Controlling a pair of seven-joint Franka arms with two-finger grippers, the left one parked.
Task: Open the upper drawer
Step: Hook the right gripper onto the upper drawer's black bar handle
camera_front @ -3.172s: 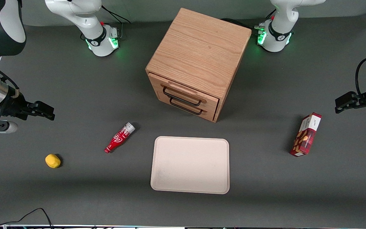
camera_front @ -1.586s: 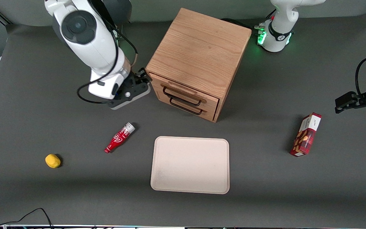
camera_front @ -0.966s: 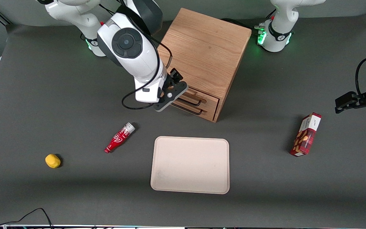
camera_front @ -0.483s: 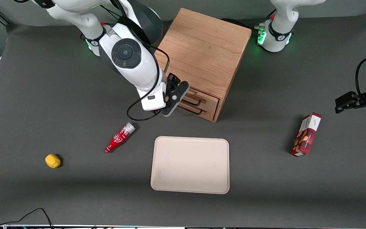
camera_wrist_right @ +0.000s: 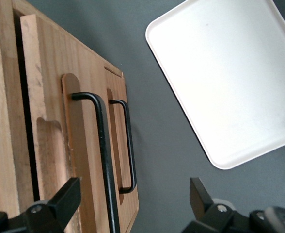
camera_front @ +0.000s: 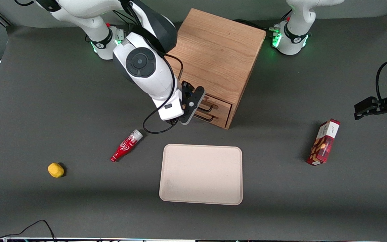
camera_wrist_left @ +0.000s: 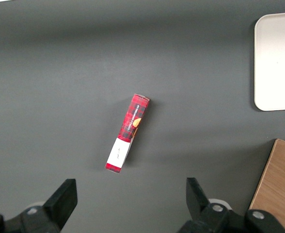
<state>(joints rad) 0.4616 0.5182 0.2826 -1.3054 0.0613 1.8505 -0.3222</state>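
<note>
Gripper [camera_front: 193, 101] sits directly in front of the wooden cabinet [camera_front: 213, 57], fingers [camera_wrist_right: 60, 204] spread wide and grasping nothing, one finger close to the upper drawer's handle [camera_wrist_right: 103, 155] without clear contact. Upper drawer [camera_wrist_right: 50, 126] sits closed at the top of the cabinet front, above the lower drawer [camera_wrist_right: 118, 160]. White tray [camera_front: 201, 174] lies nearer the front camera than the cabinet. Red bottle [camera_front: 126, 145] lies off the cabinet toward the working arm's end.

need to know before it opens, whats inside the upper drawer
Cannot be seen: the upper drawer is shut, only its front and black handle show. The open gripper hangs in front of it, not yet on the handle.
</note>
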